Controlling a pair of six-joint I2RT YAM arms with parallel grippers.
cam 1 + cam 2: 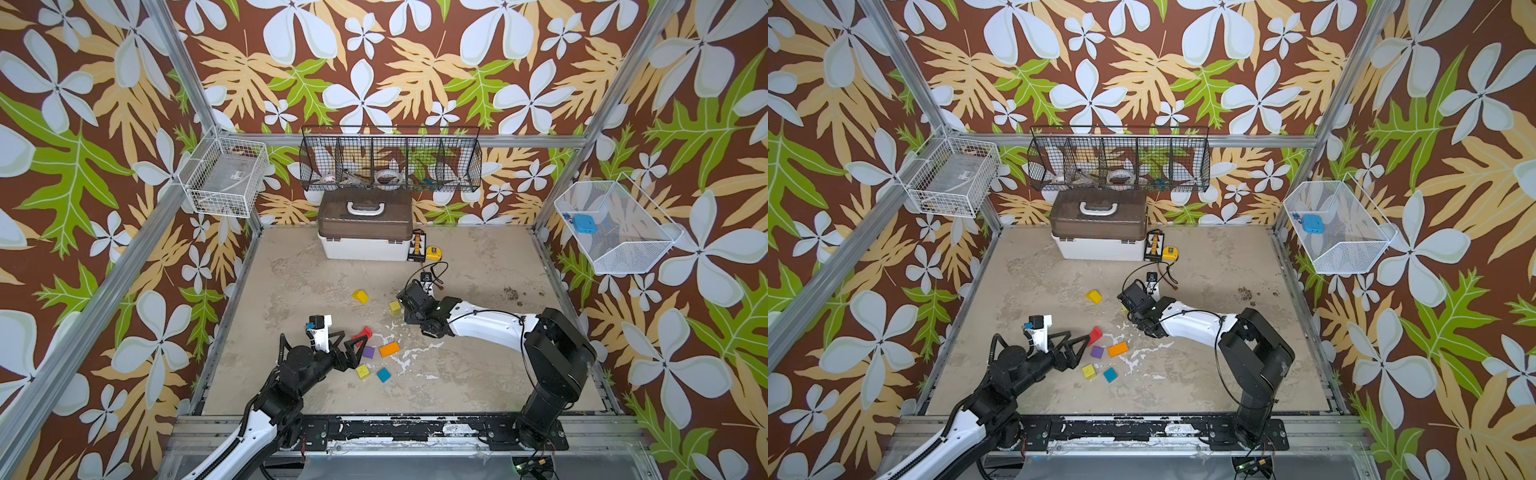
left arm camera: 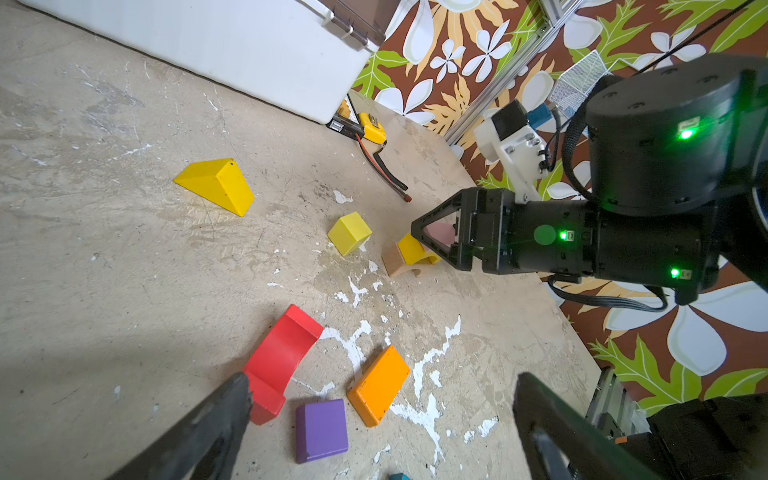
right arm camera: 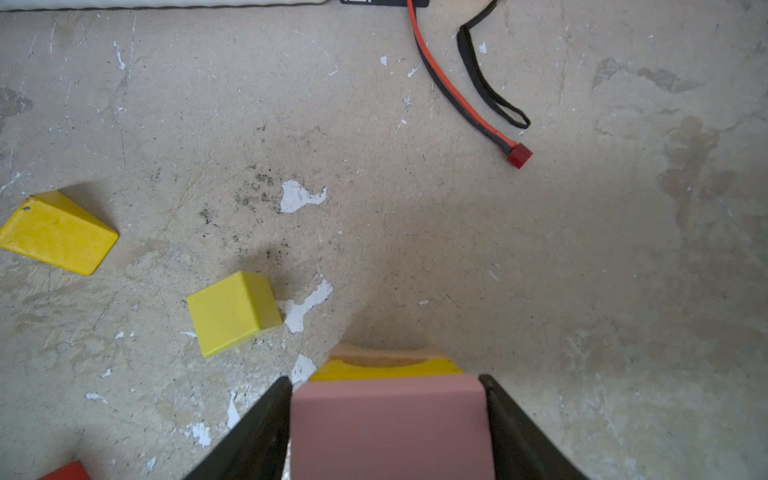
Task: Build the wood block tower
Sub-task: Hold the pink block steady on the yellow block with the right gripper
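Observation:
My right gripper (image 3: 384, 380) is shut on a pink block (image 3: 390, 428). It holds the block right over a small stack, a yellow arch block (image 3: 386, 368) on a plain wood arch block (image 3: 386, 353); I cannot tell whether pink touches yellow. My left gripper (image 2: 382, 386) stands wide open low over the table. A red arch (image 2: 282, 357), a purple block (image 2: 322, 430) and an orange block (image 2: 378, 386) lie on the table beyond its fingers. Both top views show a yellow roof piece (image 1: 360, 296), a yellow cube (image 1: 395, 307), a second yellow cube (image 1: 1089, 371) and a teal block (image 1: 383, 374).
A white box with a brown lid (image 1: 363, 232) stands at the back. Beside it are a black board (image 1: 417, 245) and a yellow tape measure (image 1: 432, 252). A red-and-black cable (image 3: 457, 95) trails toward the stack. Wire baskets (image 1: 390, 160) hang on the walls.

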